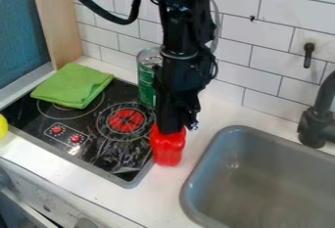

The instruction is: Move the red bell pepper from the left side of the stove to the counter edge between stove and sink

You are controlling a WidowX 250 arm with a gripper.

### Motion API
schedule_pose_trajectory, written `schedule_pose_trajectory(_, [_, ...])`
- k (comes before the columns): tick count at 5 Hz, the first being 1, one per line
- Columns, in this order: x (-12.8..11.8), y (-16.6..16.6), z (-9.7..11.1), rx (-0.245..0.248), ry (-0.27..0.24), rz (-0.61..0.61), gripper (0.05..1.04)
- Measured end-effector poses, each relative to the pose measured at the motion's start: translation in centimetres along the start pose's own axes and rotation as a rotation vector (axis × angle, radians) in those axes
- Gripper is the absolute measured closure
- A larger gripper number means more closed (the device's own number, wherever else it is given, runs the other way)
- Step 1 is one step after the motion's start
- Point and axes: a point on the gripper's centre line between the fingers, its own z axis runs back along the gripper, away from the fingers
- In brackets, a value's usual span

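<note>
Red, upright, blocky bell pepper (pixel 168 152): just below frame centre, directly beneath the black robot gripper (pixel 171 130), which overlaps its top. Clamping state of gripper: cannot be determined.

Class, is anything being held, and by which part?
The tool covers the upper end of the red bell pepper; whether it grips there cannot be told.
</note>
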Motion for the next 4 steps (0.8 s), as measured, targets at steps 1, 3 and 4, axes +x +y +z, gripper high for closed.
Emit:
schedule_pose_trajectory(1, [-0.14,-0.3,0.02,-0.022,0.014,-0.011,0.977])
schedule_pose_trajectory(3, [-0.25,-0.08,-0.09,-0.017,0.036,0.005,0.72])
schedule_pose_trajectory(4, [-0.51,0.07,0.33,-0.007,0.034,0.025,0.37])
